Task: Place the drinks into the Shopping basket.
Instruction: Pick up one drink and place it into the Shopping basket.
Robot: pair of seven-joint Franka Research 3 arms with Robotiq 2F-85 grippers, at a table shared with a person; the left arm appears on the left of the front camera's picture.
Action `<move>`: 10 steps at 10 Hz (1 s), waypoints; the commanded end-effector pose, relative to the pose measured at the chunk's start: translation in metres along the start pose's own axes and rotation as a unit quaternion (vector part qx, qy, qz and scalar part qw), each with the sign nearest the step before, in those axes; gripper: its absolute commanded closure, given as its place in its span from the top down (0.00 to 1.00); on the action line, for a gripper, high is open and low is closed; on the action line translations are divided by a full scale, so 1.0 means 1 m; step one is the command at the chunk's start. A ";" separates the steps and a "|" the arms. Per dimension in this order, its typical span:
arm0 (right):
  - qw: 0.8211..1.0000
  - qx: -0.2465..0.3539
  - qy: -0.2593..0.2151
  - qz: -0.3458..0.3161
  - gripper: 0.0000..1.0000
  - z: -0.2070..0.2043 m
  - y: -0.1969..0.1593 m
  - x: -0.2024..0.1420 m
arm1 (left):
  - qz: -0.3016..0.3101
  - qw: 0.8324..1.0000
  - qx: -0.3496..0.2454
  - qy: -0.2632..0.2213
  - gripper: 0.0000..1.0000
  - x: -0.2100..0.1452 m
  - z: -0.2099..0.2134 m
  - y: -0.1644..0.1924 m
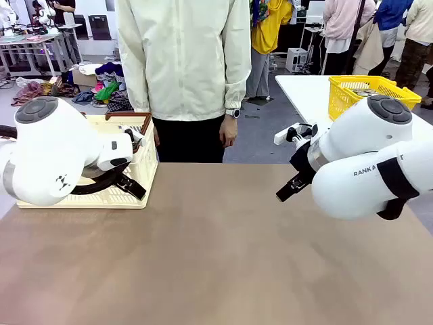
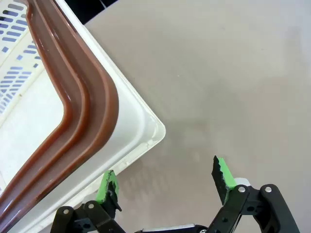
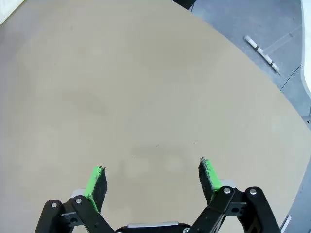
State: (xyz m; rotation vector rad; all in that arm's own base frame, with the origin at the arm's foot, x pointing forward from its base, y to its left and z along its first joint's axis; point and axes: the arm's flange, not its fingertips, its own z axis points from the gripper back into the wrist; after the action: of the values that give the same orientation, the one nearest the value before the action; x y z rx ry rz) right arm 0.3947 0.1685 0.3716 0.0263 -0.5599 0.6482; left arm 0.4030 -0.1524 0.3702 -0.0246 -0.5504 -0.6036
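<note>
Your left end effector (image 2: 165, 180) points down, wide open, with the cream-white slotted plastic basket with brown rim (image 2: 140, 121) just beside it. Your right end effector (image 3: 153, 175), also wide, faces the tan worktop (image 3: 146, 87).

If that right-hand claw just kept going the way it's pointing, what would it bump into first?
Probably the brown tabletop. The right gripper, jaws open, points down at it, and nothing seems to lie between.

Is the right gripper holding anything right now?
No, in the right wrist view the right gripper stands open above the table, with nothing between its jaws.
</note>
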 end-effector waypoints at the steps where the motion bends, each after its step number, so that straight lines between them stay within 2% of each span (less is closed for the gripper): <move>1: 1.000 0.000 0.000 0.000 1.00 0.000 0.000 0.000 | 0.000 1.000 0.000 -0.001 1.00 0.000 0.000 0.000; 7: 1.000 0.000 0.000 0.000 1.00 0.000 0.000 0.000 | 0.000 1.000 0.000 -0.001 1.00 0.000 0.000 0.000; 8: 0.999 0.040 0.017 0.000 1.00 0.003 0.001 -0.008 | 0.000 1.000 0.000 -0.001 1.00 0.000 0.000 0.000; 9: 1.000 0.000 0.000 0.000 1.00 0.000 0.000 0.000 | 0.000 1.000 0.000 -0.001 1.00 0.000 0.000 0.000; 10: 1.000 0.000 0.000 0.000 1.00 0.000 0.000 0.000 | 0.000 1.000 0.000 -0.001 1.00 0.000 0.000 0.000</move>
State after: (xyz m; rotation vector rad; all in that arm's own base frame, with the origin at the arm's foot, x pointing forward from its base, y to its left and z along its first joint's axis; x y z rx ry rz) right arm 0.3926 0.1710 0.3693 0.0369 -0.5403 0.6474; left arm 0.4027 -0.1533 0.3702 -0.0244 -0.5505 -0.6055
